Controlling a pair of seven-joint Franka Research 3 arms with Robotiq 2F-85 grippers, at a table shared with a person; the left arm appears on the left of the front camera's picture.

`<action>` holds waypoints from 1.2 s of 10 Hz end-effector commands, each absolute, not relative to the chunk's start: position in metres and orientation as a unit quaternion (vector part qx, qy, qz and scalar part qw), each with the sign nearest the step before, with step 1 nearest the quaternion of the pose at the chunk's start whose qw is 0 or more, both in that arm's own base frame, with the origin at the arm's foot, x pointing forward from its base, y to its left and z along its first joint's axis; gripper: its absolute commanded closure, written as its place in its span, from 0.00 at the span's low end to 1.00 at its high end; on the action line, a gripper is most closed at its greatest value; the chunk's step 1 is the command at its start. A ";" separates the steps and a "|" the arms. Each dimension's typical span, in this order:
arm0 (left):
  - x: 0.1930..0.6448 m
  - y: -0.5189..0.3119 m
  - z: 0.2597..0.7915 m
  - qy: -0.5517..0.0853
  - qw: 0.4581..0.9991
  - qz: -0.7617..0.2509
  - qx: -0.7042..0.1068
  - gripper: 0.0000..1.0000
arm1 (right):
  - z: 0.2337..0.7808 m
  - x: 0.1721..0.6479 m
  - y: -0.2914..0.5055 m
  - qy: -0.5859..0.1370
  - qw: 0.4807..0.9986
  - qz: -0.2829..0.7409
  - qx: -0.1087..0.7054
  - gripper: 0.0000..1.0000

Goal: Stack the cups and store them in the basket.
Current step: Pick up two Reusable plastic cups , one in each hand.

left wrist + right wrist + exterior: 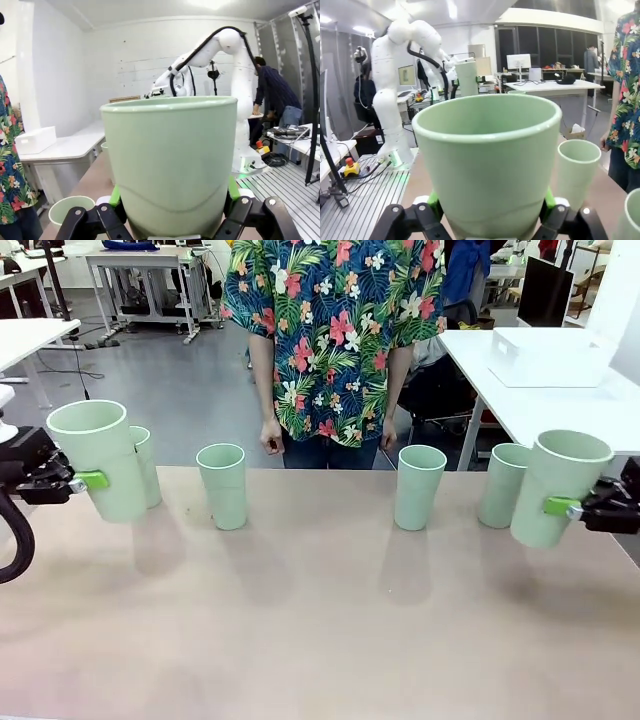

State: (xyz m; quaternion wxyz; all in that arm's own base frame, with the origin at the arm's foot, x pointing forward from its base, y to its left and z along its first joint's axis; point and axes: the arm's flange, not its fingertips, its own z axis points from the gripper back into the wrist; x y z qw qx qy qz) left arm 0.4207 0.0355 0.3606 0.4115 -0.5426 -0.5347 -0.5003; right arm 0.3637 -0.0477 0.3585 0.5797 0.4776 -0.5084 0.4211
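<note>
Cups make one row across the bench (320, 640): four stand upright, mouths up, and two are held. The left tool (88, 480) is clamped side-on round the left-held cup (95, 455), base down and rim tipped slightly outward. The right tool (565, 507) grips the right-held cup (560, 480) the same way, mirrored. Both loads seem lifted clear of the bench.

Each tool's nearest target lies just beside its load. For the left it is the far-left standing cup (147, 465), partly hidden behind the load. For the right it is the far-right standing cup (503, 485), just inward.

The middle-left cup (222, 485) and middle-right cup (420, 487) stand well apart with open bench around them. Stacking likely needs each load righted, then lowered along its neighbour's upright axis.

A white tub, probably the basket (548, 358), sits on a side table (540, 412) beyond the right tool, so that arm is nearer.
</note>
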 end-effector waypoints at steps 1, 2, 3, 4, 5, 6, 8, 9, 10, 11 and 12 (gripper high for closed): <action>0.414 0.020 0.380 -0.539 0.445 -0.477 -0.533 0.14 | 0.384 0.368 -0.016 -0.503 0.602 0.408 0.467 0.13; 0.414 0.016 0.386 -0.538 0.463 -0.465 -0.529 0.14 | 0.392 0.369 -0.005 -0.498 0.605 0.410 0.466 0.13; 0.411 0.015 0.392 -0.541 0.466 -0.461 -0.528 0.14 | 0.399 0.373 0.004 -0.495 0.605 0.412 0.468 0.13; 0.408 0.012 0.395 -0.537 0.466 -0.460 -0.531 0.14 | 0.404 0.376 0.010 -0.490 0.606 0.413 0.472 0.13; 0.405 0.008 0.396 -0.537 0.463 -0.462 -0.533 0.14 | 0.406 0.379 0.017 -0.484 0.609 0.414 0.472 0.13; 0.404 0.005 0.395 -0.538 0.461 -0.462 -0.533 0.14 | 0.406 0.381 0.023 -0.477 0.611 0.418 0.475 0.13; 0.404 0.000 0.388 -0.541 0.466 -0.461 -0.527 0.14 | 0.404 0.379 0.022 -0.469 0.610 0.424 0.477 0.13; 0.403 -0.002 0.387 -0.541 0.470 -0.459 -0.525 0.14 | 0.404 0.378 0.021 -0.467 0.609 0.424 0.480 0.13; 0.402 -0.005 0.386 -0.540 0.468 -0.460 -0.527 0.14 | 0.403 0.379 0.020 -0.464 0.609 0.425 0.482 0.13; 0.403 -0.005 0.385 -0.540 0.466 -0.460 -0.528 0.14 | 0.401 0.378 0.020 -0.460 0.609 0.427 0.485 0.13; 0.404 -0.003 0.383 -0.539 0.463 -0.460 -0.532 0.14 | 0.398 0.378 0.018 -0.457 0.609 0.428 0.487 0.13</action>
